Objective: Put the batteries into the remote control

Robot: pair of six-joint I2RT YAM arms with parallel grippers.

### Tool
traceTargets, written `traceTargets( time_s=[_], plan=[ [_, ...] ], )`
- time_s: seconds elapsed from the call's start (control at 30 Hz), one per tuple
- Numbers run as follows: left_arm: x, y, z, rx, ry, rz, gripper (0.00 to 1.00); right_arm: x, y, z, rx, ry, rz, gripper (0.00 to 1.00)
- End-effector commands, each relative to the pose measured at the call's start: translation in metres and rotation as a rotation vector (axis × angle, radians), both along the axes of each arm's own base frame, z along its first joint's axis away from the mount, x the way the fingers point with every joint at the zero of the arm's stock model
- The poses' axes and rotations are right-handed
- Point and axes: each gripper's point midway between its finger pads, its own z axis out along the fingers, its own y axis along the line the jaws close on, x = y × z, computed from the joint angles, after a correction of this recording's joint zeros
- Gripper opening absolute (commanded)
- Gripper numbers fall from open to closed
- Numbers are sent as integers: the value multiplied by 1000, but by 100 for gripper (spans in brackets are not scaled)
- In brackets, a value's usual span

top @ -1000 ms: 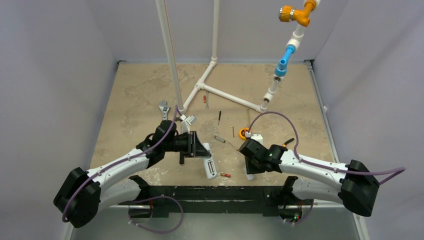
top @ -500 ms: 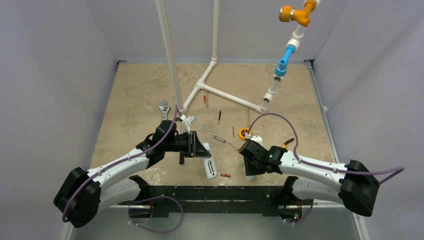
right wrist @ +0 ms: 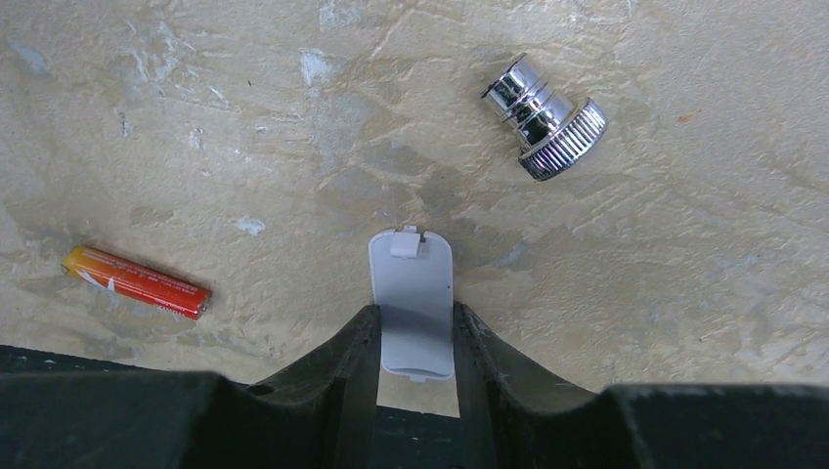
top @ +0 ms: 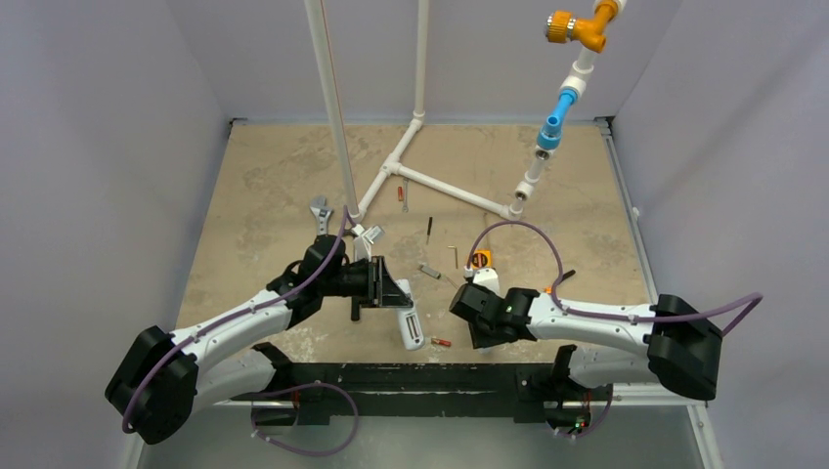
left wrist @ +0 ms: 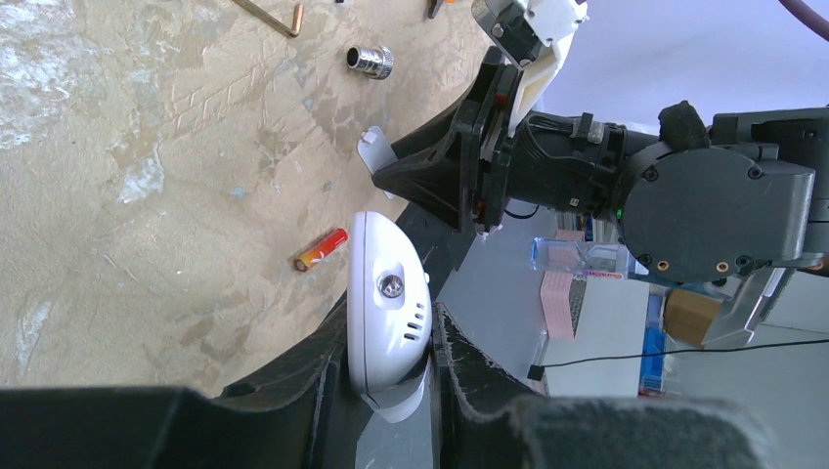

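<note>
My left gripper [top: 389, 296] [left wrist: 391, 328] is shut on the white remote control [top: 410, 326] [left wrist: 388, 298], holding it with its open battery compartment facing up just above the table near the front edge. One orange-red battery [top: 441, 343] [left wrist: 322, 248] [right wrist: 136, 281] lies on the table just right of the remote. My right gripper [top: 476, 328] [right wrist: 414, 318] is shut on a small white battery cover [right wrist: 412, 288] [left wrist: 376, 149], with its tabbed end sticking out past the fingertips. It hovers low over the table, right of the battery. Another red battery lies farther back, beside the small wrench.
A chrome fitting [right wrist: 545, 115] [top: 428, 270] lies beyond the right gripper. An orange tape measure [top: 478, 259], a brass hex key [left wrist: 269, 14], a wrench [top: 321, 211] and a small screwdriver [top: 402, 194] lie mid-table. A white pipe frame [top: 430, 181] stands at the back.
My right arm has shifted slightly left, but its gripper has barely moved. The left arm and the remote have not moved.
</note>
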Motion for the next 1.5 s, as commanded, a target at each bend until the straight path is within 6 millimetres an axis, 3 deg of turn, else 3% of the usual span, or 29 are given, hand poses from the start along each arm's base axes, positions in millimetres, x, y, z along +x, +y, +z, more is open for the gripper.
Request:
traceTargets(
  time_s=[0.0,0.2,0.43,0.83,1.07,1.3,1.47],
  plan=[
    [4,-4,13,-46,-49,-11,0,-18,-15,-23,-69,71,-40,29],
    [4,-3,13,-47,-50,-10,0,-19,-13,-30,-48,71,-50,22],
    [3,-3,12,-48,-47,-11,0,-15,0,-32,20,51,-41,0],
    [3,-4,13,-46,-49,-11,0,2,21,-8,185,-63,-56,0],
    [5,-5,14,-45,-46,-14,0,2,19,-10,194,-69,-69,0],
    [4,-4,13,-44,-44,-14,0,6,19,2,260,-109,-110,0],
    [4,-4,13,-42,-44,-15,0,6,23,8,357,-124,-143,26]
  ],
)
